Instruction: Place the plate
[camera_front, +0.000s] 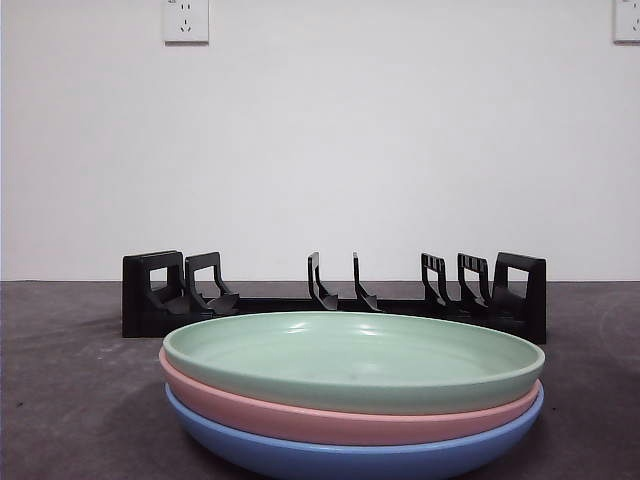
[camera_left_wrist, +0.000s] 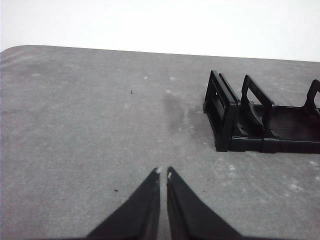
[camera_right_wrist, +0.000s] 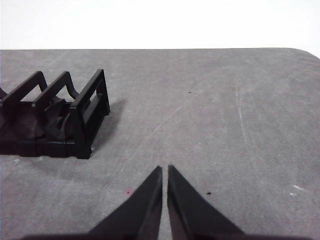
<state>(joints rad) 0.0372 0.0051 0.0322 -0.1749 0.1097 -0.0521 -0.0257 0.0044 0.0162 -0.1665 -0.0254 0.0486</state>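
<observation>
Three plates lie stacked at the front of the table: a pale green plate on top, a pink plate under it, a blue plate at the bottom. Behind the stack stands a black slotted plate rack, its slots bare. One end of the rack shows in the left wrist view, the other end of the rack in the right wrist view. My left gripper is shut over bare table, off that rack end. My right gripper is shut too, off the opposite end. Neither holds anything.
The grey table top stretches to both sides of the plates and rack. A white wall with two sockets closes the back.
</observation>
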